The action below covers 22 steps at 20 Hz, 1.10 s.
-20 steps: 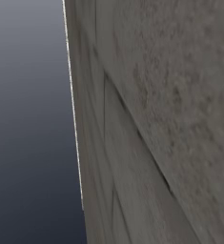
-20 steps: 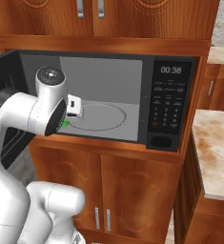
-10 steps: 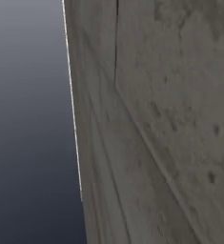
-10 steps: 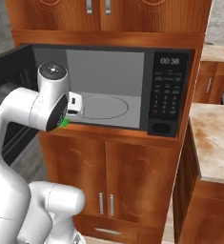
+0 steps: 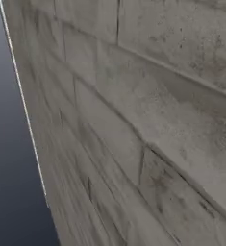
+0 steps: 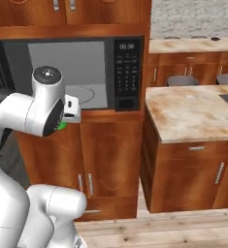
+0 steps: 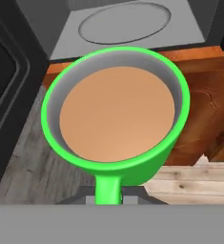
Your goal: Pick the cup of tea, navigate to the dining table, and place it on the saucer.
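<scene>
The cup of tea (image 7: 116, 114), bright green and filled with brown liquid, was held upright and level in the air by its handle, clear of any surface.

Cup of tea (image 7: 116, 119) hides claw — fingertips unseen.

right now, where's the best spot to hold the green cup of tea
By its side handle, where the gripper already has it: the cup of tea is upright and brimming, and the handle juts out toward the hand, so a sideways pinch keeps the rim clear and the tea level.
</scene>
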Motion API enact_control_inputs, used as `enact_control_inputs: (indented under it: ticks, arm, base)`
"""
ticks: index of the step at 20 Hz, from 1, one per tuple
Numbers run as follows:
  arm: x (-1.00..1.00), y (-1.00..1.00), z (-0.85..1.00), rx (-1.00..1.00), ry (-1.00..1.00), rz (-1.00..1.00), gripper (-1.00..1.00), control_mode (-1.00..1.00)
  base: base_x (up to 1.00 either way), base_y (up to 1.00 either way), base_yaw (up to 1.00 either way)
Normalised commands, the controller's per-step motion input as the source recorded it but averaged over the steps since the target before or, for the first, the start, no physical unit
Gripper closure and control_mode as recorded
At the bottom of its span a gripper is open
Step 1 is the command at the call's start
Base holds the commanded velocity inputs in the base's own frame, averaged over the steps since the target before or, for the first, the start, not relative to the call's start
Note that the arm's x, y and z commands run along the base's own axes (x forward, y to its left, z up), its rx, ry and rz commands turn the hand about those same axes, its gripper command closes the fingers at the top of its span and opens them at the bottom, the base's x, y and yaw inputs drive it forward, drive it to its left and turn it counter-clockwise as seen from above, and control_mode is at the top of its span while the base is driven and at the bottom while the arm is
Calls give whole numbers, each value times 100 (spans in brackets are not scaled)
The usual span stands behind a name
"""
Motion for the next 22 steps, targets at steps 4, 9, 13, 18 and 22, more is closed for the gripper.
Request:
enact_control_inputs:
  ticks: [4, 9, 13, 18, 22]
  arm:
    - [0, 0, 0, 0, 0, 0, 100, 100]
    - [0, 0, 0, 0, 0, 0, 100, 100]
    - [0, 0, 0, 0, 0, 0, 100, 100]
    - [0, 0, 0, 0, 0, 0, 100, 100]
    - [0, 0, 0, 0, 0, 0, 100, 100]
  base:
    - [1, 11, -85]
    - [2, 3, -86]
    - [2, 0, -87]
    - [54, 0, -70]
    - [100, -2, -28]
